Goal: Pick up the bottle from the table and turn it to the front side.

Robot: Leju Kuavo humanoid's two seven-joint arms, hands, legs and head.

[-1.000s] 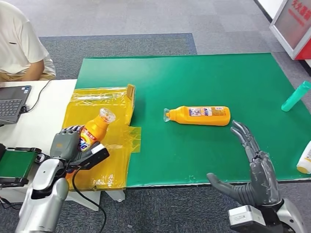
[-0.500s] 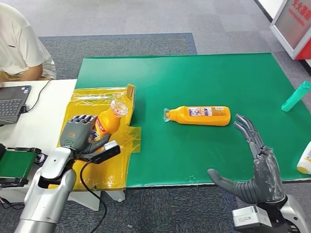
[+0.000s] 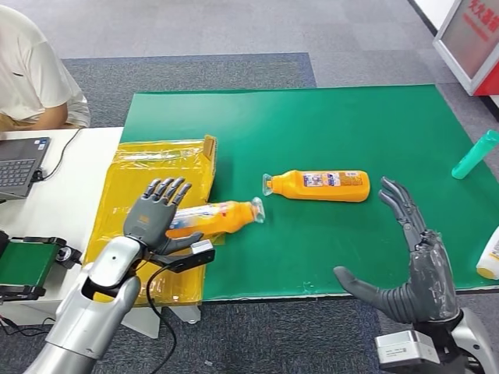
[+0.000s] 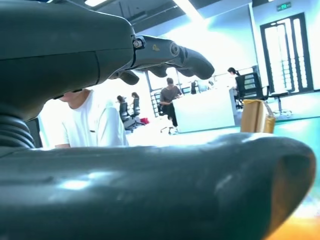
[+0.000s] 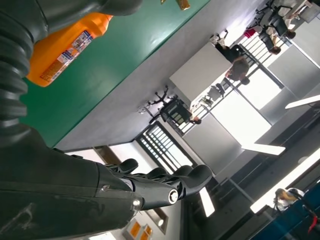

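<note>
An orange bottle (image 3: 217,218) lies on its side across the edge of the yellow plastic bag (image 3: 147,167) and the green mat (image 3: 330,125), clear cap pointing right and label up. My left hand (image 3: 156,214) is at the bottle's base, open, fingers spread and straight, thumb (image 4: 151,190) below the bottle. A second orange bottle (image 3: 320,185) lies on the mat's middle, cap to the left; the right wrist view shows it (image 5: 60,50) too. My right hand (image 3: 419,261) hovers open near the mat's front edge, right of that bottle, holding nothing.
A teal bottle (image 3: 475,154) and a white bottle (image 3: 490,255) lie at the mat's right edge. On the white table to the left are a laptop (image 3: 20,164) and a green-screened device (image 3: 23,265). A person in a white shirt (image 3: 30,70) sits behind them.
My left hand carried the tilted bottle to the right, laid it on its side and spread its fingers off it. The right hand has barely moved.
</note>
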